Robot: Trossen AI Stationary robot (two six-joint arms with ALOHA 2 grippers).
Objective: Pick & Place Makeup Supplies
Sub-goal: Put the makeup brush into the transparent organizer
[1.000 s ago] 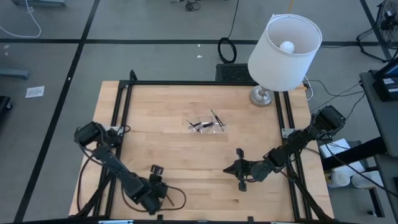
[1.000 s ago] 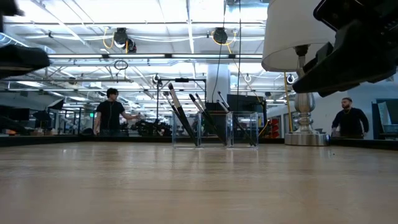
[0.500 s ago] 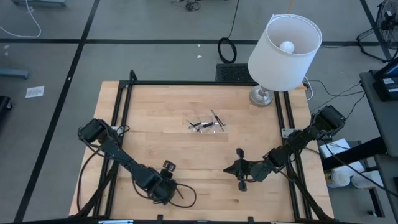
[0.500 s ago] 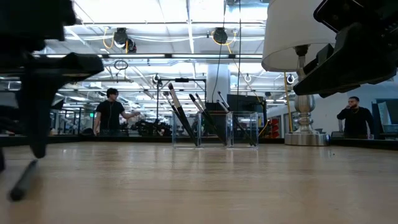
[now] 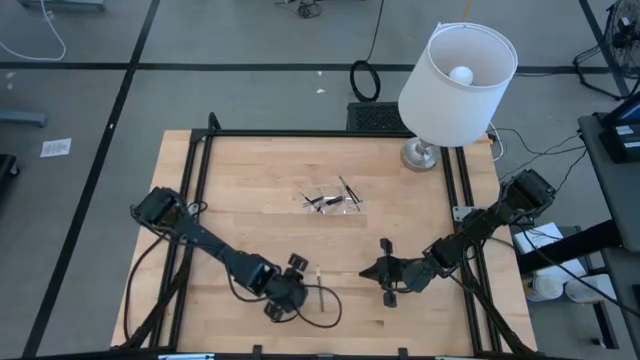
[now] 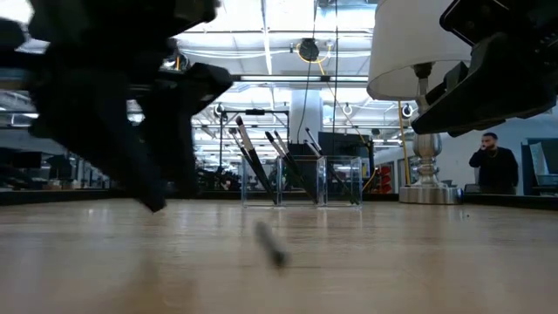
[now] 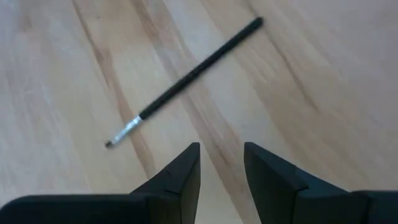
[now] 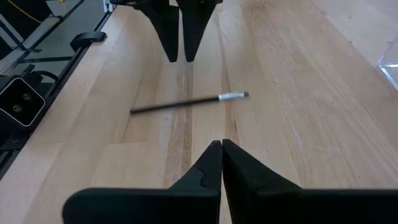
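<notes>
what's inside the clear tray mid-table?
The clear tray holds several thin dark sticks with pale ends, standing tilted in its compartments. An exact count isn't readable. One more stick lies loose on the table, ahead of the open left gripper.

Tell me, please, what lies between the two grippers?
One loose makeup stick on bare wood, between left gripper and shut right gripper; clearest in the right wrist view.

High view straight down, low view level, blurred near, 2 wrist views close over table (image 5: 250, 200)

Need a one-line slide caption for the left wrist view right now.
Left gripper, fingers open, hovers just short of a loose dark makeup stick lying flat on the wooden table.
</notes>
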